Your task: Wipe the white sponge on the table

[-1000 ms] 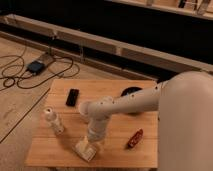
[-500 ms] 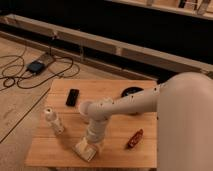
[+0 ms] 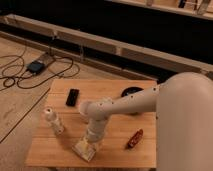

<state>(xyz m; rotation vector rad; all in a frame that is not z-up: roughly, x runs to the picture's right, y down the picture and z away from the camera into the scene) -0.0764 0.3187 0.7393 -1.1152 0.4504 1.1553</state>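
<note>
Hand (image 3: pixel 91 141) indistinct over white sponge (image 3: pixel 83 149)

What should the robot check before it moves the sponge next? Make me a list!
1. Gripper is down at the white sponge: ok.
2. Sponge lies flat on the table, near its front edge: ok.
3. Hold on the sponge is firm: cannot tell.
4. White-capped bottle stands upright, apart from the sponge: ok.
5. Red object lies apart from the sponge: ok.
6. Black phone lies far back, out of the way: ok.
</note>
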